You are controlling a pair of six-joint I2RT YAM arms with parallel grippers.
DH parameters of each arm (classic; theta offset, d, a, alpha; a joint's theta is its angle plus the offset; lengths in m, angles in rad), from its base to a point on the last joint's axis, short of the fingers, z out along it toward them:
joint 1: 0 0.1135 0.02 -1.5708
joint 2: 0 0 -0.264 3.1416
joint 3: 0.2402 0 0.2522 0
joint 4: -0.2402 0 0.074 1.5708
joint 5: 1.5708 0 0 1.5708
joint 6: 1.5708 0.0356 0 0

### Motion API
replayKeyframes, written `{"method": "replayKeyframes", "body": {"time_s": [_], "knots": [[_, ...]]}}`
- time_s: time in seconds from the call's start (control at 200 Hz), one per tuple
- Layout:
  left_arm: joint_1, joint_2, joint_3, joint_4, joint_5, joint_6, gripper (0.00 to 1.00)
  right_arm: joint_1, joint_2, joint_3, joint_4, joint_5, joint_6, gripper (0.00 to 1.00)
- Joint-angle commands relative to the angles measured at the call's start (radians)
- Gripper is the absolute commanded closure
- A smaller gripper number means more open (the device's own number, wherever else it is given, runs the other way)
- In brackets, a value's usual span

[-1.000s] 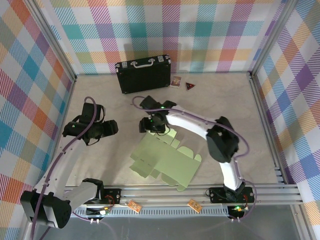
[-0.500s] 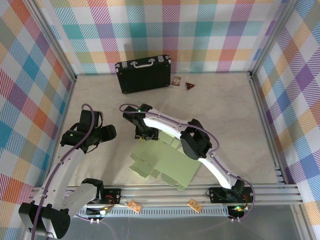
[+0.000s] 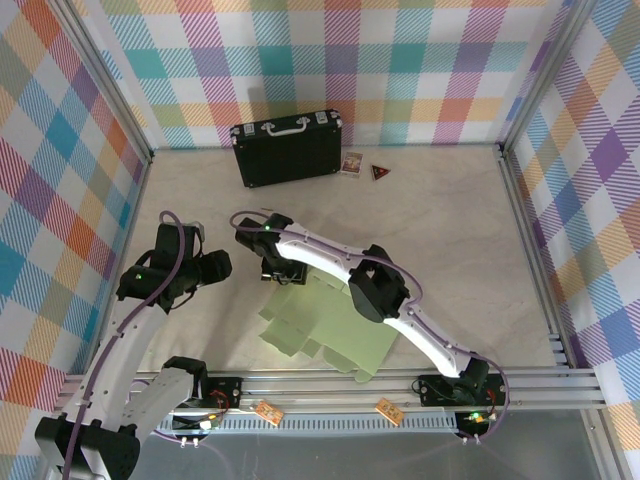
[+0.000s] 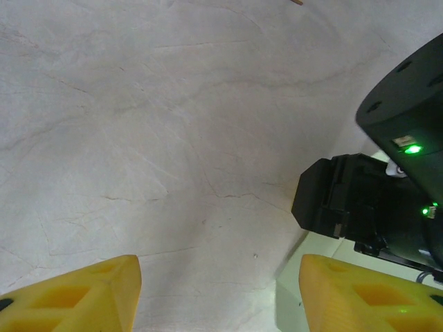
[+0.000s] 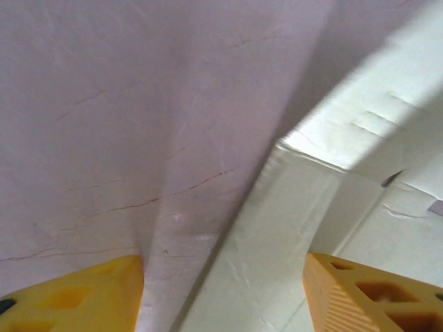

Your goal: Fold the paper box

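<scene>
The paper box [image 3: 335,325] is a flat pale-green creased cut-out with flaps, lying on the table just ahead of the arm bases. My right gripper [image 3: 286,270] hovers low over its far-left edge. In the right wrist view my right gripper [image 5: 225,304] is open, its yellow fingers straddling a raised flap edge of the paper box [image 5: 291,235] without closing on it. My left gripper [image 3: 215,268] sits to the left, pointing at the right one. In the left wrist view my left gripper [image 4: 220,290] is open over bare table, with a corner of the paper box [image 4: 325,245] by its right finger.
A black suitcase [image 3: 287,150] stands at the back wall, with a small card and a small dark-red triangular thing beside it. Plaid walls enclose three sides. An aluminium rail [image 3: 400,385] runs along the near edge. The right gripper's black body [image 4: 374,207] is close to the left gripper.
The right arm has swung left and slightly nearer along the paper's far edge, and its jaws have narrowed a little. The left gripper has drifted slightly nearer.
</scene>
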Motion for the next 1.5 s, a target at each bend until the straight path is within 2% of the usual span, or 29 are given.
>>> {"method": "replayKeyframes", "body": {"time_s": [0.0,0.09,0.145,0.4,0.52,0.775,0.86,0.96,1.105,1.21,1.275,1.31,1.325,1.36,1.425,1.455,1.495], "knots": [[0.004,-0.019,-0.013,0.021,0.012,0.018,0.38,0.013,0.018,0.032,-0.08,0.003,0.012,0.4],[-0.001,-0.02,-0.017,0.024,0.014,0.022,0.38,0.02,0.008,0.024,-0.129,0.03,-0.011,0.42],[-0.003,-0.02,-0.017,0.024,0.016,0.022,0.38,0.024,-0.014,-0.015,-0.138,0.03,-0.04,0.49],[-0.021,-0.024,-0.02,0.022,0.014,0.026,0.38,0.038,-0.225,-0.43,0.04,0.007,-0.083,0.75],[-0.028,-0.022,-0.021,0.02,0.01,0.026,0.38,0.037,-0.271,-0.474,0.063,0.028,-0.088,0.79],[-0.052,-0.021,-0.023,0.016,-0.009,0.027,0.38,0.037,-0.362,-0.56,0.101,0.073,-0.106,0.96],[-0.056,-0.02,-0.023,0.015,-0.013,0.027,0.38,0.039,-0.387,-0.576,0.086,0.107,-0.109,0.93],[-0.059,-0.019,-0.023,0.015,-0.015,0.028,0.38,0.043,-0.407,-0.579,0.049,0.149,-0.097,0.69],[-0.061,-0.018,-0.022,0.015,-0.015,0.028,0.38,0.083,-0.449,-0.581,0.012,0.266,-0.069,0.51],[-0.062,-0.017,-0.023,0.015,-0.013,0.028,0.38,0.096,-0.489,-0.609,0.012,0.322,-0.046,0.48],[-0.064,-0.016,-0.023,0.014,-0.012,0.03,0.38,0.097,-0.516,-0.637,0.032,0.336,-0.044,0.34],[-0.064,-0.017,-0.023,0.015,-0.012,0.03,0.38,0.097,-0.533,-0.661,0.043,0.336,-0.028,0.18],[-0.064,-0.017,-0.023,0.015,-0.013,0.031,0.38,0.097,-0.541,-0.674,0.054,0.333,-0.024,0.14],[-0.065,-0.017,-0.023,0.015,-0.011,0.029,0.38,0.095,-0.56,-0.699,0.082,0.326,-0.024,0.18],[-0.066,-0.019,-0.021,0.015,-0.01,0.032,0.38,0.096,-0.6,-0.738,0.082,0.336,0.067,0.44],[-0.065,-0.019,-0.022,0.014,-0.011,0.031,0.38,0.092,-0.614,-0.761,0.095,0.332,0.096,0.46],[-0.065,-0.019,-0.019,0.013,-0.012,0.031,0.38,0.085,-0.627,-0.784,0.152,0.305,0.051,0.48]]}}
